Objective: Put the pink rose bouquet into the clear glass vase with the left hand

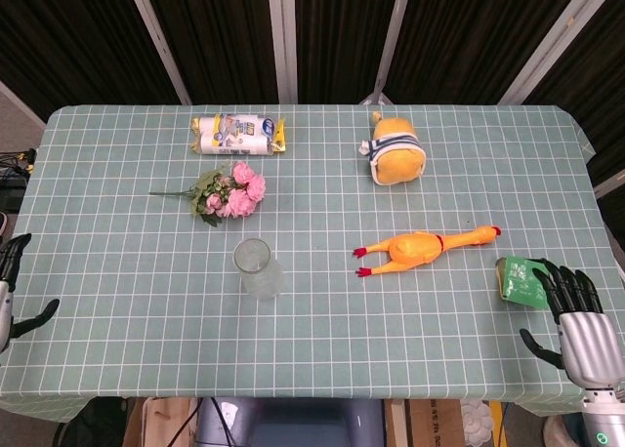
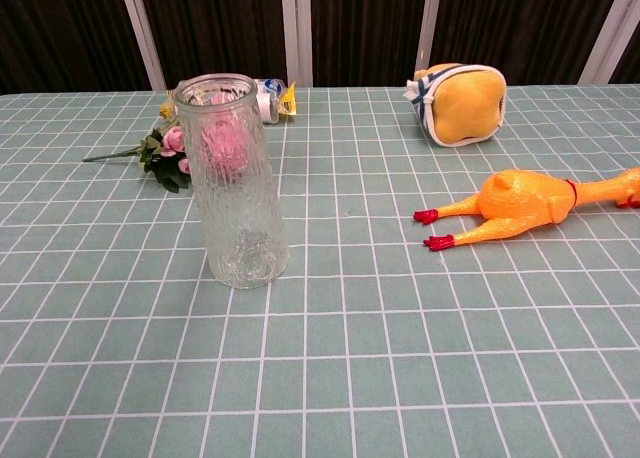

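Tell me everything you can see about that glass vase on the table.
The clear glass vase is a tall jar of textured, crackle-patterned glass with a smooth round rim and a slightly wider base. It stands upright and empty on the green checked tablecloth, left of centre. Nothing touches it but the cloth. The pink rose bouquet lies just behind it, showing through the glass in the chest view.

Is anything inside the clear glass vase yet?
No. The clear glass vase stands empty; pink seen through it in the chest view is the pink rose bouquet lying on the table behind it.
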